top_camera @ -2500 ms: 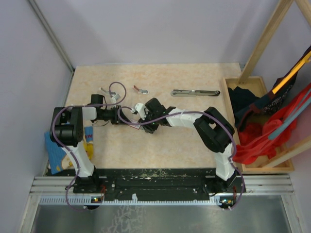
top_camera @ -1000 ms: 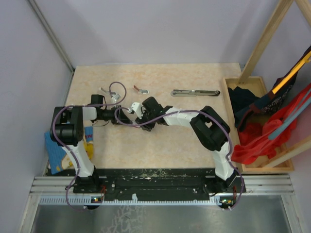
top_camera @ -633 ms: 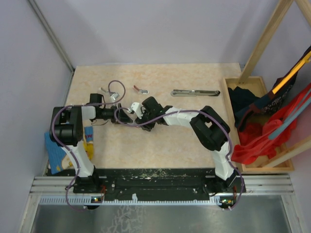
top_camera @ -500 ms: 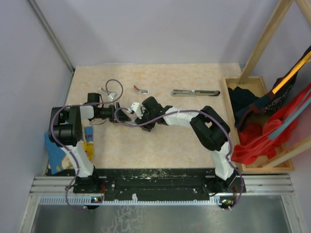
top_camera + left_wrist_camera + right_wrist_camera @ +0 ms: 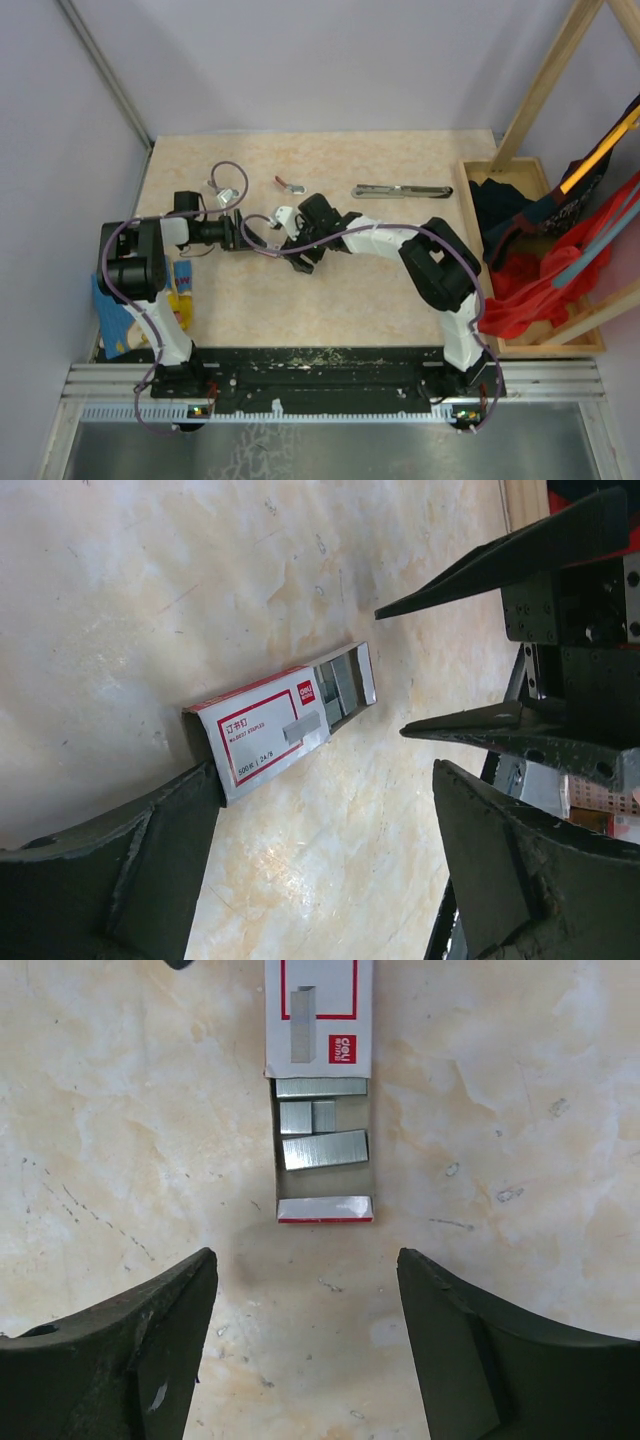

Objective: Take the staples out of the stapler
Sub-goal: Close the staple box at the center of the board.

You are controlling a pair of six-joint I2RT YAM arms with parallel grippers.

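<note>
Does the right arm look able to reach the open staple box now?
Probably yes. The right tool is open and faces the staple box end on. Only bare table lies between them.

I'm looking at a pale, marbled bench (image 5: 340, 300) with small marks scattered over it. Toward its far edge the stapler (image 5: 400, 190) lies flat, lengthways across my view. Left of it, and apart from it, is a small silvery clip (image 5: 291, 185) with a red tail. Nearer the middle a white-and-red staple box (image 5: 318, 1010) lies flat on the bench with its inner tray (image 5: 325, 1209) slid out. In the tray are the staples (image 5: 323, 1148), a few short grey strips. Further left rests a small silvery piece (image 5: 226, 196); I cannot tell what it is.
</note>
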